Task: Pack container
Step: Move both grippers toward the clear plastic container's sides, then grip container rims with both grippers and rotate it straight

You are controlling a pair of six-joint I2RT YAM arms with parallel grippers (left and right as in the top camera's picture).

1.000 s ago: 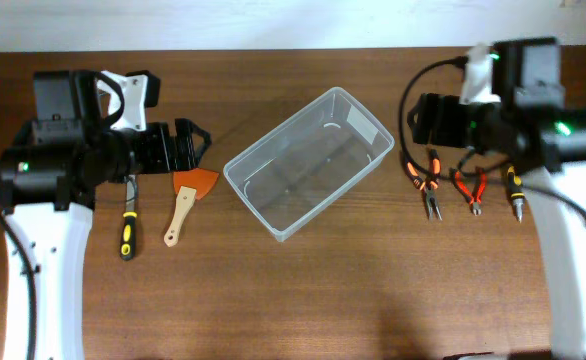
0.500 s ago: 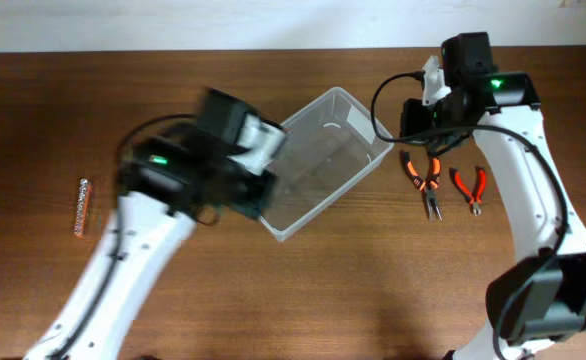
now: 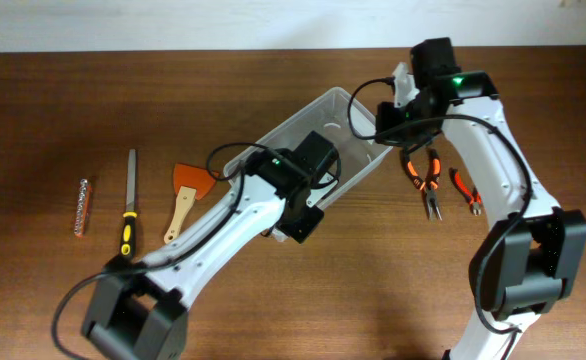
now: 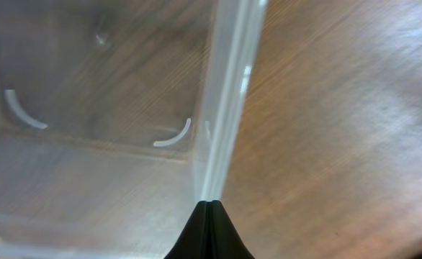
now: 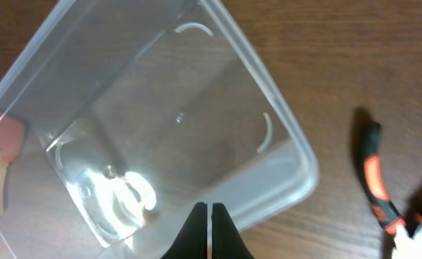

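2 arms reach to the clear container [image 3: 303, 120], which sits angled at the middle of the desk [image 3: 63, 110]. The left end effector [image 4: 208, 210] is closed, its tips right at the container's side wall; whether it pinches that wall I cannot tell. The right end effector [image 5: 209, 212] is closed too, over the rim at the container's right end. Orange-handled pliers [image 3: 428, 180] lie just beside that end.
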